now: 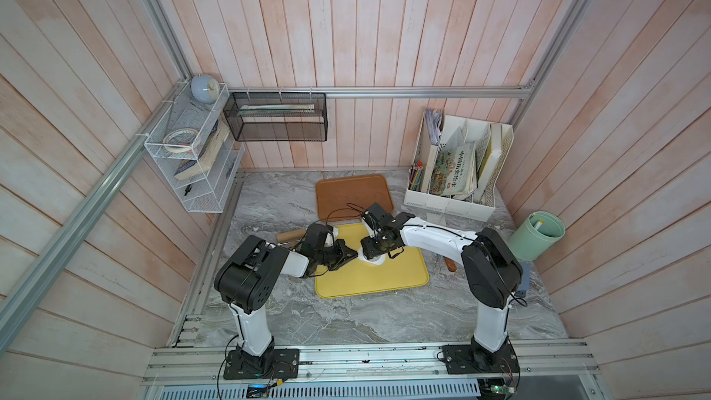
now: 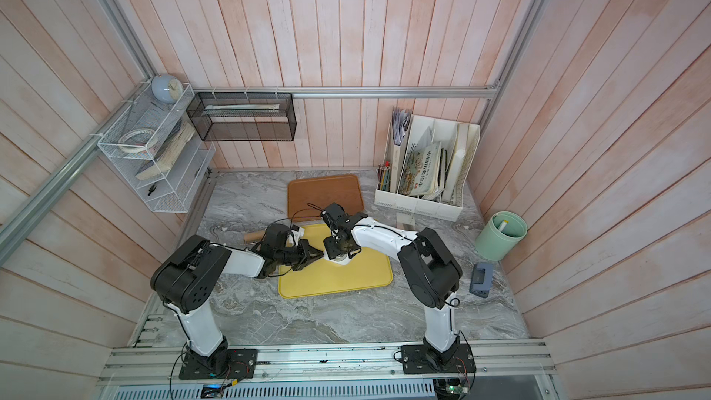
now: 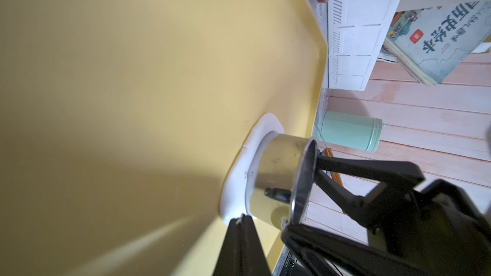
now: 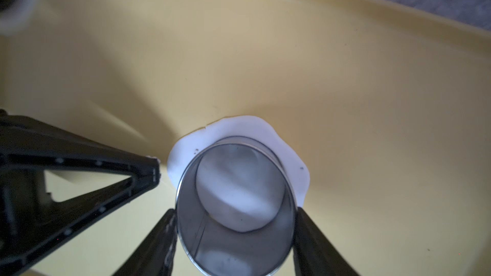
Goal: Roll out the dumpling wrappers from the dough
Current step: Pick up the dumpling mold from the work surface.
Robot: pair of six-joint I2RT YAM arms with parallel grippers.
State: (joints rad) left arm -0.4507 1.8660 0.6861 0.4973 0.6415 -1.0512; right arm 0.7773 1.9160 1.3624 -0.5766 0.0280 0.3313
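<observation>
Right gripper [image 4: 235,220] is clamped across a thin-walled metal cutter [image 3: 279,176], a shiny open ring stood upright and pressed down onto the dough [image 4: 265,128]. Left gripper [image 4: 154,171] is closed to a point, with its tip set just beside the dough's edge; whether any of that edge is pinched cannot be told. The dough is spread as a thin, matte white sheet of wavy outline, lying flat near the middle of the yellow tray [image 1: 384,282]. Inside the ring a neat round is framed, judged to be the wrapper [image 4: 236,200] being cut. Such a sheet is expected to be light, soft and limp, easily stretched or torn, and perhaps stuck to the smooth plastic. It would best be taken by its outer margin and peeled low and slowly, the round being spared. Past the tray a wooden rolling pin [image 1: 289,235] is partly hidden by the left arm, and farther back a brown tray [image 1: 352,194] lies on the grey marbled worktop [image 1: 346,321].
</observation>
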